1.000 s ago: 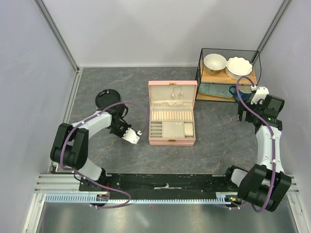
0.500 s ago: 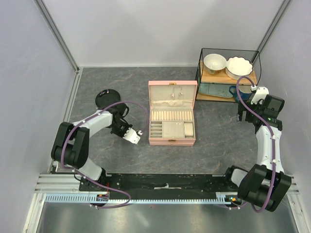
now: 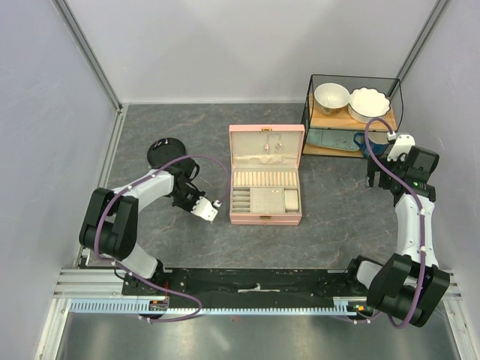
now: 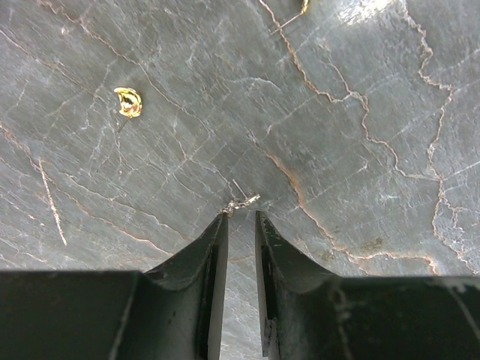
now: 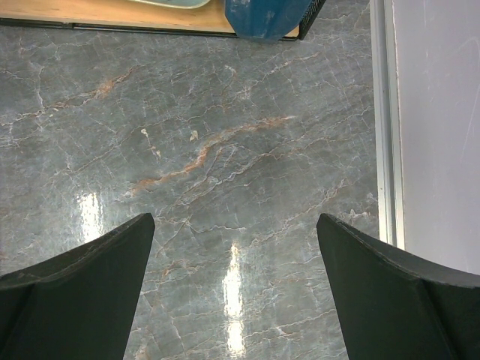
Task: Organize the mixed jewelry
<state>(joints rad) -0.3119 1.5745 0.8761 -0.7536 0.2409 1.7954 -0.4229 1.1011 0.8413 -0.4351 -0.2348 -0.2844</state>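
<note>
In the left wrist view a tiny pale metallic piece (image 4: 240, 202) lies on the grey marble table right at my left gripper's (image 4: 239, 219) fingertips, touching the left one. The jaws stand a narrow gap apart with nothing between them. A gold piece (image 4: 128, 102) lies further out to the left, and another gold piece (image 4: 304, 6) is cut off by the top edge. In the top view the left gripper (image 3: 210, 208) is low over the table, just left of the open pink box (image 3: 266, 196). My right gripper (image 5: 235, 247) is wide open and empty over bare table (image 3: 373, 180).
A black round dish (image 3: 165, 152) sits behind the left arm. A wire rack (image 3: 352, 112) with two white bowls stands at the back right, and its blue lower item (image 5: 262, 19) shows in the right wrist view. The metal wall rail (image 5: 382, 120) runs along the right.
My left gripper has crept slightly right, toward the pink box. The right arm has not moved.
</note>
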